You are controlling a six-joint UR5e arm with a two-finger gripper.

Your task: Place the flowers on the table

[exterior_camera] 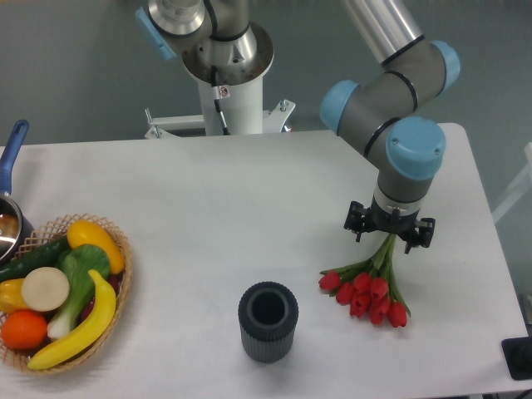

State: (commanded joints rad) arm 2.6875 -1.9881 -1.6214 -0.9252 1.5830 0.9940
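A bunch of red tulips [367,295] with green stems lies on the white table [249,208] at the right, blooms toward the front. My gripper [389,243] points straight down over the stem ends [386,253]. The stems run up between its fingers. The fingers show below the wrist, on either side of the stems, and stand apart from them.
A dark ribbed cylindrical vase [268,322] stands upright left of the tulips near the front edge. A wicker basket [116,283] of toy fruit and vegetables sits at the far left, with a blue-handled pot [10,199] behind it. The arm's base [226,66] stands at the back.
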